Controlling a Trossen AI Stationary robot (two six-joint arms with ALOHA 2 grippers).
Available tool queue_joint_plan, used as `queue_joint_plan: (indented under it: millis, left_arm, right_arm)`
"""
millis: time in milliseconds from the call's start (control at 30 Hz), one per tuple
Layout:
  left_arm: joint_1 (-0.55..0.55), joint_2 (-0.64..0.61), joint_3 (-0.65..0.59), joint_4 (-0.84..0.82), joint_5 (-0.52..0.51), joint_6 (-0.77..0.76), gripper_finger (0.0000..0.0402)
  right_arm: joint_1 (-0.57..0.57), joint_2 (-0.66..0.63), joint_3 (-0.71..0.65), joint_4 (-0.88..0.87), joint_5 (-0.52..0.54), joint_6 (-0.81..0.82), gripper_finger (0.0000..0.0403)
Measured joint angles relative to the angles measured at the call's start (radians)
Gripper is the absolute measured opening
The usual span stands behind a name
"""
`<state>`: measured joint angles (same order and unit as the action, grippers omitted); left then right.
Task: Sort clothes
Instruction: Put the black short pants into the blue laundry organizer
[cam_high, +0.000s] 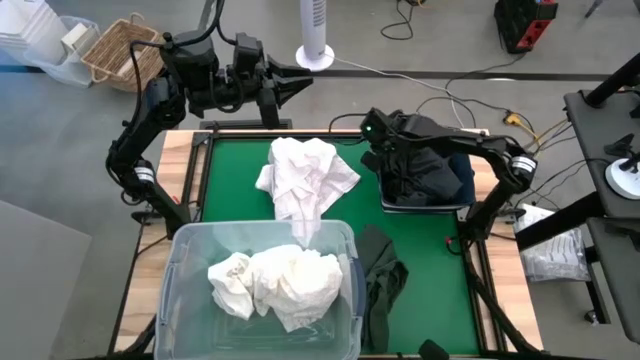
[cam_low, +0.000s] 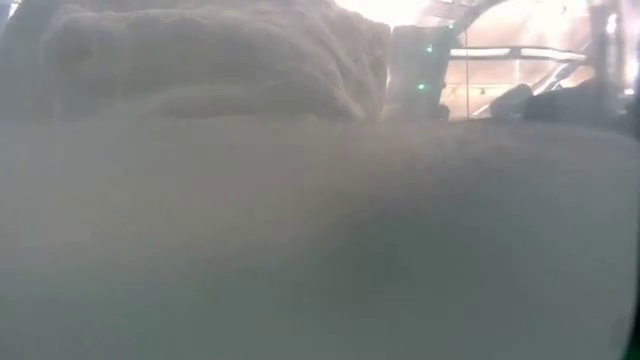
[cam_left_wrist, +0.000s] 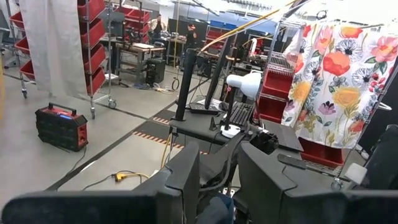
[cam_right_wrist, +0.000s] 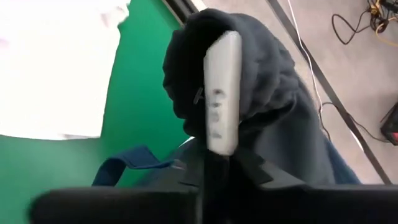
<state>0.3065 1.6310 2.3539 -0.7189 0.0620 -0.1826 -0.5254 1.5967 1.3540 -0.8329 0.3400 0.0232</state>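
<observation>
white garments (cam_high: 300, 180), dark clothes (cam_high: 425, 172), olive garment (cam_high: 382, 275), green table mat (cam_high: 235, 190)

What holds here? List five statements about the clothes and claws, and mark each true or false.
1. White clothes lie in the clear tub. True.
2. The olive garment is in the dark blue bin. False: it lies on the green mat beside the tub.
3. The right claw is over the bin. True.
4. The left claw touches the white garment. False: it is apart, beyond the mat.
5. The bin holds white clothes. False: dark ones.
</observation>
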Motion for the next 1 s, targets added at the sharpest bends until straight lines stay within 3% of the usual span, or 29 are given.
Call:
queue_joint_plan:
  millis: [67,200,800,1000]
  left_arm:
    - [0.000,0.000,0.000,0.000,0.000,0.008,0.0089]
    - [0.000,0.000,0.000,0.000,0.000,0.011,0.0089]
    - [0.000,0.000,0.000,0.000,-0.001,0.040,0.0089]
    - [0.000,0.000,0.000,0.000,-0.001,0.040,0.0089]
  right_arm:
    - [-0.002,-0.026,0.000,0.000,-0.003,0.005,0.0022]
    - [-0.009,-0.082,0.000,-0.025,-0.003,0.056,0.0017]
    - [-0.019,-0.390,0.000,-0.397,0.028,0.318,0.0014]
    - [-0.019,-0.417,-0.058,-0.407,0.034,0.316,0.0013]
